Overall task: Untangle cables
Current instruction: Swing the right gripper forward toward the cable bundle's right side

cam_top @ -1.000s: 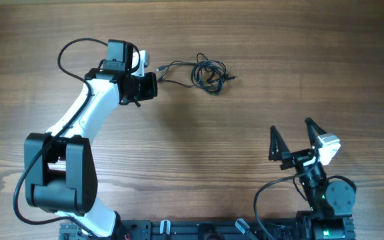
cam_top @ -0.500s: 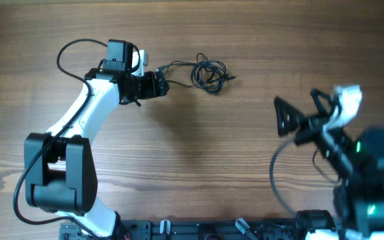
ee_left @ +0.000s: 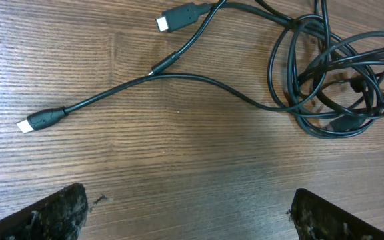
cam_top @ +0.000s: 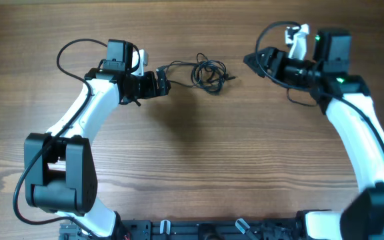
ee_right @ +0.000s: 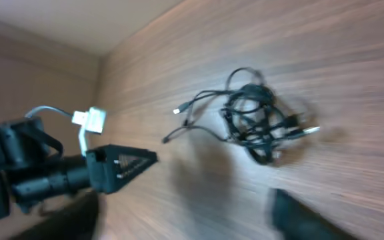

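L gripper (ee_left: 187, 203): spread wide, empty.
R gripper (ee_right: 189, 217): fingers apart, blurry, empty.
Do: L pinches plug end (ee_left: 40, 121), R pins cables (ee_right: 257, 125); pull slow.

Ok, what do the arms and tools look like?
The left arm and right arm are white with black joints. The left tool and right tool are black, a white part behind each. Black leads loop off both wrists.

Overhead looks straight down on the bench (cam_top: 199, 167); 2 wrist views — left close, right farther, slanted — share the cables (cam_top: 209, 73).
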